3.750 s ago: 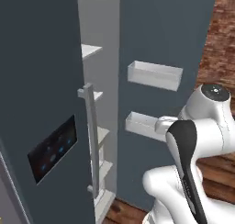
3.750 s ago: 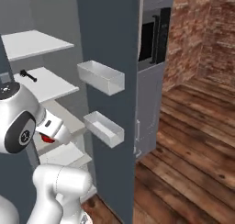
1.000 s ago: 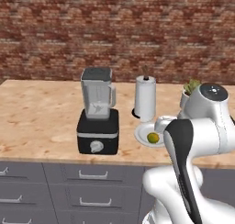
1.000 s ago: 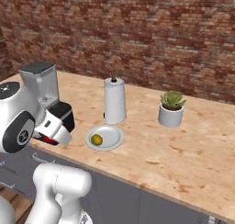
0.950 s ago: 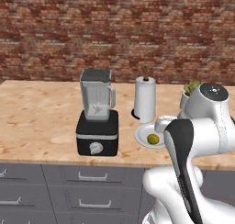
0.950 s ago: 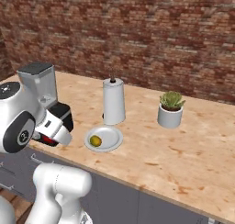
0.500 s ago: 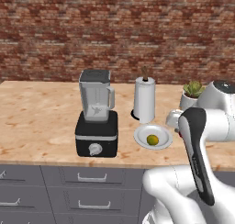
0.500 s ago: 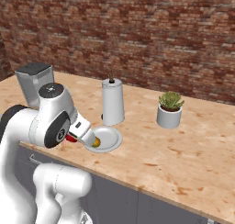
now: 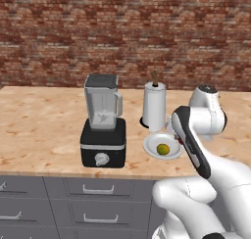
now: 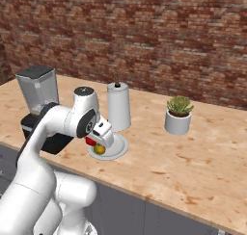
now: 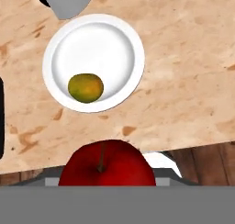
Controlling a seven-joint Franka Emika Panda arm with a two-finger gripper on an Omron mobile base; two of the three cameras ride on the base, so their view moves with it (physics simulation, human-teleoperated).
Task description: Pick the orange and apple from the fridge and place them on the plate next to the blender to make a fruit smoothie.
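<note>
A brick wall backed the pale wood worktop (image 10: 193, 166). We saw the blender (image 9: 103, 123) standing on it, with the plate (image 9: 156, 144) just to its right. The orange (image 11: 85, 87) lay on the plate near its rim. Our gripper (image 10: 94, 143) hung above the plate's near edge, closed on the apple (image 11: 107, 165), which was clear of the plate.

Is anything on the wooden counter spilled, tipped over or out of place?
Nothing stands out. The black-based blender, white paper towel roll and small potted plant stand upright; the yellowish-orange fruit lies on the round white plate.
</note>
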